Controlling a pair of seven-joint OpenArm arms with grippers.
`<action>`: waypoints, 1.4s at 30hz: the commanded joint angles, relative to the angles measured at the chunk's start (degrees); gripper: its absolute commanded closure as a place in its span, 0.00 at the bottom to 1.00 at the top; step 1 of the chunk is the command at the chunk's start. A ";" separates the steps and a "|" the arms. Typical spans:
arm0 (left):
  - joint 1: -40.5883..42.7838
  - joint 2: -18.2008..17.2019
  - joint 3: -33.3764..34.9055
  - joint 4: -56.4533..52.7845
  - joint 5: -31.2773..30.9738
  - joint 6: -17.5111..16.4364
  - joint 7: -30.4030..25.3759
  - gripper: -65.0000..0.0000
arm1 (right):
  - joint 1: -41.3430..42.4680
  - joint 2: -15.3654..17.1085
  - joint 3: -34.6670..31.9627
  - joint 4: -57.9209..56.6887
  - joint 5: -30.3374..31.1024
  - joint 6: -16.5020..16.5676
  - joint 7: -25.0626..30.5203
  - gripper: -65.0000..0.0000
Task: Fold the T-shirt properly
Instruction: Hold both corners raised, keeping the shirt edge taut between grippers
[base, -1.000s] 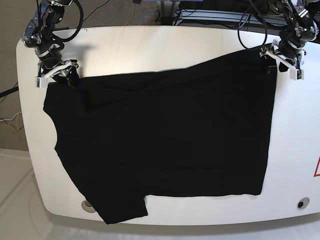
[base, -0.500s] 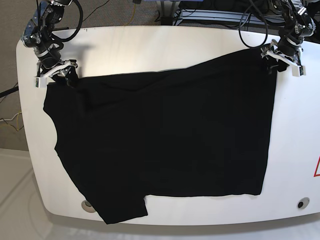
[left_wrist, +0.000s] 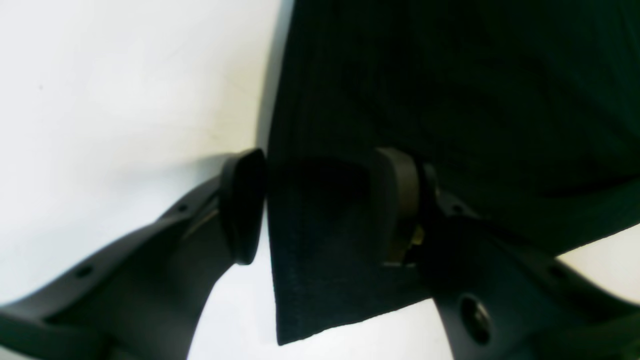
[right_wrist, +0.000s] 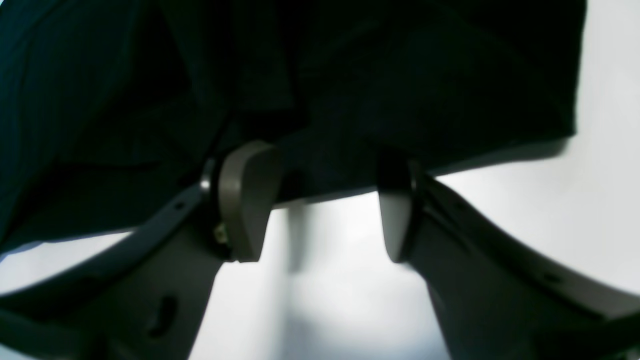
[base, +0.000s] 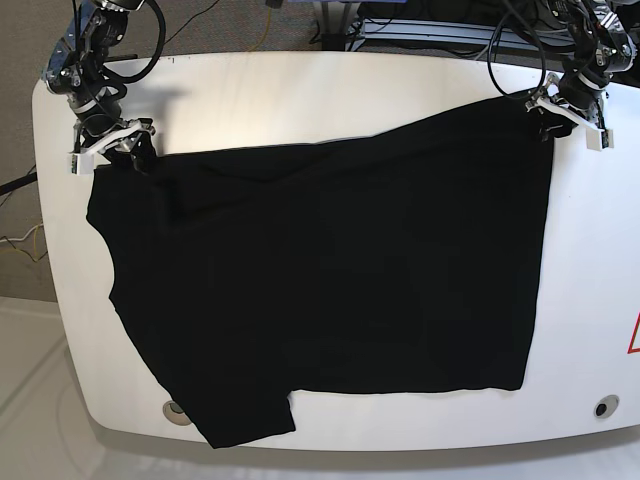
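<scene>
The black T-shirt (base: 330, 280) lies spread flat over most of the white bench (base: 300, 95), one sleeve hanging over the near edge at the lower left of the base view. From up there the two arms look like little white clamps perched at the shirt's far corners, and I can't judge their jaws at all.

The wrist views fill that in. The left tool (left_wrist: 320, 210) stands open with a corner of the cloth between its fingers: one pad (left_wrist: 245, 205) hangs over bare bench just outside the shirt's edge, the other (left_wrist: 400, 205) over the fabric, and a clear gap remains on both sides of the hem, so nothing is pinched. The right tool (right_wrist: 320, 210) is open too, its pads (right_wrist: 247, 197) straddling the hem, with the cloth edge reaching down between the fingers only at their tips and bright bench showing below. Neither wrist view shows how the rest of the shirt lies; only the base view does.

Against the frames from a second ago, the shirt has not shifted. The left tool (base: 570, 110), at the base view's right, has drawn slightly away toward the far edge, turning as it went. The right tool (base: 110, 150) sits where it was.
</scene>
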 joint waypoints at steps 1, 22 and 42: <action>0.22 -0.81 0.19 -0.19 -0.32 -0.05 0.59 0.53 | 0.24 0.91 0.24 0.83 0.99 0.54 1.07 0.49; -0.27 -0.33 1.16 -2.73 1.45 -1.21 0.48 0.52 | 0.21 1.16 0.61 0.59 0.69 0.54 0.38 0.49; -0.49 -0.86 2.27 -3.58 1.73 0.00 -0.23 1.00 | 0.67 1.06 1.26 0.53 0.65 0.54 0.03 0.49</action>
